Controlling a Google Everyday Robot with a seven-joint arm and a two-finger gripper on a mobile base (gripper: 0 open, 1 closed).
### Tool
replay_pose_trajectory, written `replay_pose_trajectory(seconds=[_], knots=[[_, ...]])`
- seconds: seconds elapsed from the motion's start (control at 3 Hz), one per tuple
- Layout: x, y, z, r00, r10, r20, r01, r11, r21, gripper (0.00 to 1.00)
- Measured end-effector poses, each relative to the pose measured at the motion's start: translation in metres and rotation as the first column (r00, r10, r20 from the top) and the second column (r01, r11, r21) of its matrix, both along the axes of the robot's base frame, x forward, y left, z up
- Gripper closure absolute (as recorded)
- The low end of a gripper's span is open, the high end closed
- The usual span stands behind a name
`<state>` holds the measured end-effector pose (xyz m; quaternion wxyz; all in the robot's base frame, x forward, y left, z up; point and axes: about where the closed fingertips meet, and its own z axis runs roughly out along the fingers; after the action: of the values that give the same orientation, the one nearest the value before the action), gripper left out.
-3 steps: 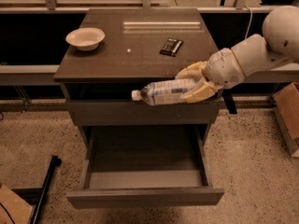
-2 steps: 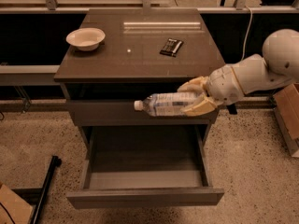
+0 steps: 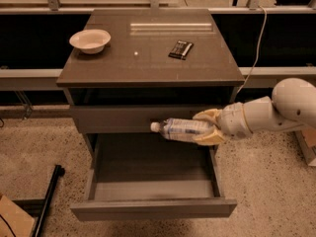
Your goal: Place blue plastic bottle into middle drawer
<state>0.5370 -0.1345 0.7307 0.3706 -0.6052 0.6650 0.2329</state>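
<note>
The blue plastic bottle is clear with a pale label and a white cap pointing left. It lies level in the air, above the back right of the open middle drawer. My gripper is shut on the bottle's base end, with one cream finger above it and one below. The white arm reaches in from the right. The drawer is pulled far out and its grey floor is bare.
A cream bowl and a small black packet sit on the cabinet top. A shallower shut drawer front is behind the bottle. A black pole lies on the floor at the left.
My gripper has carried the bottle down from the level of the cabinet top's edge, past the shallow drawer front, to just above the open drawer.
</note>
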Motion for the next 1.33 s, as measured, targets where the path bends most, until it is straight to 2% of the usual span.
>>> replay_pose_trajectory(seconds=[0.33,0.67,1.0,1.33], knots=[[0.004,0.000,-0.005,0.9997,-0.022,0.009,0.022,1.000,-0.001,1.00],[0.005,0.002,-0.006,0.9999,-0.004,0.011,0.005,1.000,-0.022,1.00],[-0.001,0.007,-0.026,0.9999,0.016,-0.007,-0.016,0.999,-0.041,1.00],[-0.010,0.006,-0.079,0.9993,0.012,-0.036,-0.015,0.996,-0.089,1.00]])
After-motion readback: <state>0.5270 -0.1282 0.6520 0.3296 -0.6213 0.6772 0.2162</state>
